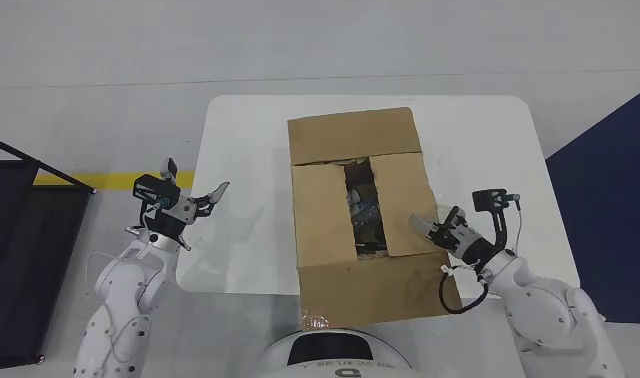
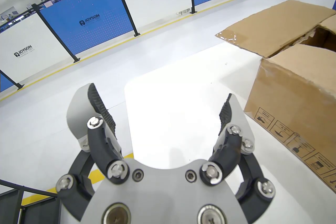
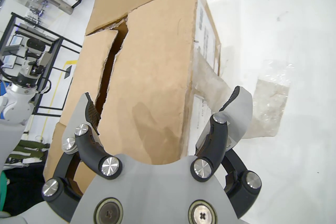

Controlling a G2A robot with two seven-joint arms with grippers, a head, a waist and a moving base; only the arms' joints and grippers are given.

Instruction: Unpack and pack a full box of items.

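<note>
brown cardboard box (image 1: pixel 355 193); white surface (image 1: pixel 250 158); silver hands, black ridged pads (image 2: pixel 101 107); pale grey floor (image 1: pixel 100 38).

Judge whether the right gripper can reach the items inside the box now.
Probably not yet: two flaps lie nearly shut over the box, leaving a narrow slot above the items. The open right gripper hovers at one flap.

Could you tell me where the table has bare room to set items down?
Free: the table strip between the box and the left gripper, and the far right corner beside the box. Crowded: by the box's right wall, with the right gripper and a clear plastic scrap.
</note>
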